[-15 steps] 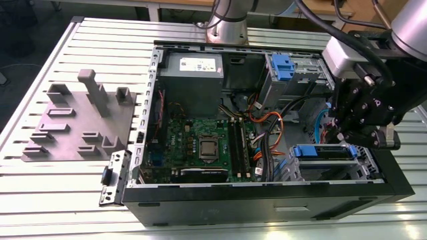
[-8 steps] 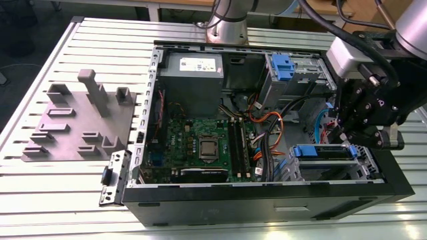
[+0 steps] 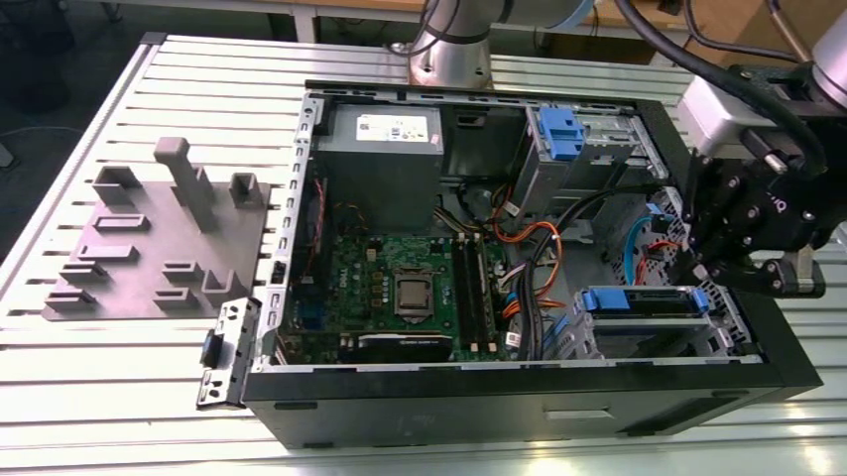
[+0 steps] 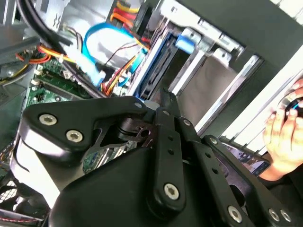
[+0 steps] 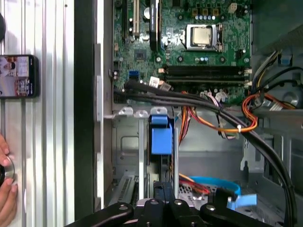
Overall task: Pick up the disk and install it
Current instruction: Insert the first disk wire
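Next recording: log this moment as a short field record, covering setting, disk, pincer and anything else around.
setting: open computer case on slatted table
disk: appears slotted in the drive cage, blue rail outward
pincer: at the cage, nearest the disk
beside case: grey pegged plate
also: a hand and a phone, outside the case

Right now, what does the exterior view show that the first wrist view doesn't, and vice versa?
Exterior view: the grey plate with pegs on the slatted table at that view's left, the power supply in the case's far corner, and the arm's base behind the case.
First wrist view: a phone lying outside the case wall, and a hand near it.
Both: the green circuit board with its processor, the orange cables, the disk with blue rails in the drive bay, and the gripper close to it.
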You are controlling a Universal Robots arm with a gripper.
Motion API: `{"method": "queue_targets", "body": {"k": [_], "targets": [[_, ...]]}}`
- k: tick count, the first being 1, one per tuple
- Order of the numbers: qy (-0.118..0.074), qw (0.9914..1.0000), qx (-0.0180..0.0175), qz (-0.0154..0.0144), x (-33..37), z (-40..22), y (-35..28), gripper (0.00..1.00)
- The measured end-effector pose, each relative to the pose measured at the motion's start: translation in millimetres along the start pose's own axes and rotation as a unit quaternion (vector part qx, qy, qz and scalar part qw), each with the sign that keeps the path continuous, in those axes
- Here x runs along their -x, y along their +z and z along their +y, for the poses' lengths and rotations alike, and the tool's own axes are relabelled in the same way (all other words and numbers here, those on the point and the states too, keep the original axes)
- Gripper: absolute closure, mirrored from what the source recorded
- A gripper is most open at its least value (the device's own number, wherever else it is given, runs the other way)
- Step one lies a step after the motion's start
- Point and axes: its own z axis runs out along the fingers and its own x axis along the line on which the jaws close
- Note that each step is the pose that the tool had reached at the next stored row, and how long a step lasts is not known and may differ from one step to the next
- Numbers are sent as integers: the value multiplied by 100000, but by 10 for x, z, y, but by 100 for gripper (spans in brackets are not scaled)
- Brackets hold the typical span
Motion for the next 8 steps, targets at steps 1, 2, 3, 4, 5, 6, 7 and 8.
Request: {"method": "queue_targets", "body": {"k": [1, 2, 3, 4, 5, 6, 7, 8], "targets": [[-2, 100000, 1, 2, 1, -29, 1, 89], [1, 100000, 2, 2, 1, -55, 2, 89], [0, 100000, 1, 5, 2, -78, 3, 89], [-1, 100000, 0, 6, 2, -97, 4, 89], [-2, 100000, 2, 3, 2, -109, 5, 89], [2, 100000, -2, -6, 3, -118, 6, 89], [1, 100000, 1, 1, 3, -124, 6, 89], [0, 100000, 1, 10, 3, -129, 6, 89]]}}
